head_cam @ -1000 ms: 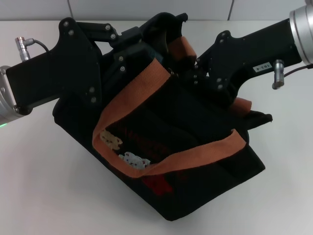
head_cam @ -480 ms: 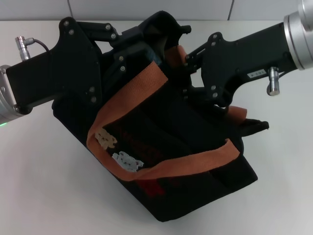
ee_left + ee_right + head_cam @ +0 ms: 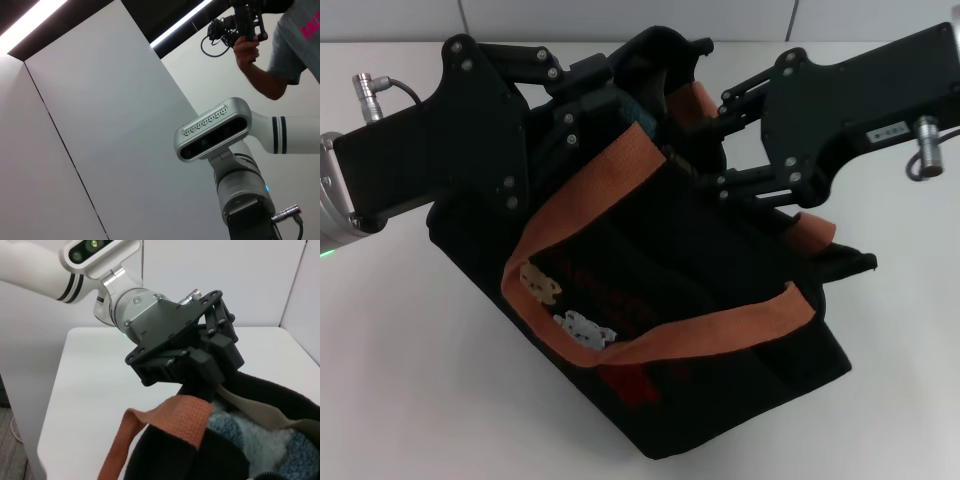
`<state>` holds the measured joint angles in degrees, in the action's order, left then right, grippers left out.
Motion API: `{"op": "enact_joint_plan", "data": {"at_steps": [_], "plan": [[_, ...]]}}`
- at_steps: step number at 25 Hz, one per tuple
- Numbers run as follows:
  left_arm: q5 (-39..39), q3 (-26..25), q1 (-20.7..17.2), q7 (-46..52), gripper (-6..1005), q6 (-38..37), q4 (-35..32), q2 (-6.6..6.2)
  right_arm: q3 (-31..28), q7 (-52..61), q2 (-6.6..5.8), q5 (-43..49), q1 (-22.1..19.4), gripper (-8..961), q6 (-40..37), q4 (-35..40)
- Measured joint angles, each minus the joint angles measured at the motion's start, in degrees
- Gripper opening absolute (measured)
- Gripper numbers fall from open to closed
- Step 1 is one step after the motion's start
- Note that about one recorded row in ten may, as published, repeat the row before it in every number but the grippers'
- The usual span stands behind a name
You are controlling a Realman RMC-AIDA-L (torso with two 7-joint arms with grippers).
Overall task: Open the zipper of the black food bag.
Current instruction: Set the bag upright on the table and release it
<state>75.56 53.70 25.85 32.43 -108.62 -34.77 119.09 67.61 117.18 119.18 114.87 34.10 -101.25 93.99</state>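
The black food bag [image 3: 720, 330] lies tilted on the white table, bear patches [image 3: 545, 285] on its front and orange-brown straps [image 3: 580, 200] looping over it. My left gripper [image 3: 620, 105] is shut on the bag's far top rim; the right wrist view shows this left gripper [image 3: 202, 377] pinching the fabric. The bag's mouth [image 3: 165, 460] gapes there, with blue-grey cloth [image 3: 240, 435] inside. My right gripper [image 3: 710, 140] hovers over the mouth from the right, jaws spread and holding nothing. The zipper's track and pull tab are hidden behind the grippers and folds.
The white table [image 3: 410, 380] spreads around the bag, with a tiled wall [image 3: 620, 15] behind it. In the left wrist view are only the robot's right arm with its wrist camera, a wall panel and a person with a camera [image 3: 250, 30].
My right gripper has lifted over the bag's mouth, and its jaws have spread apart. The bag has shifted slightly. The left gripper keeps its hold.
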Motion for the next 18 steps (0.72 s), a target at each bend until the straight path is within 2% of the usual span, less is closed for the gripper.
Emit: {"op": "enact_joint_plan", "data": {"at_steps": [18], "plan": [[-0.1,0.6,0.7,0.0,103,0.0,-0.1,-0.09,2.5,-0.5,0.03,3.6,1.9,481,5.4,-4.2]]}}
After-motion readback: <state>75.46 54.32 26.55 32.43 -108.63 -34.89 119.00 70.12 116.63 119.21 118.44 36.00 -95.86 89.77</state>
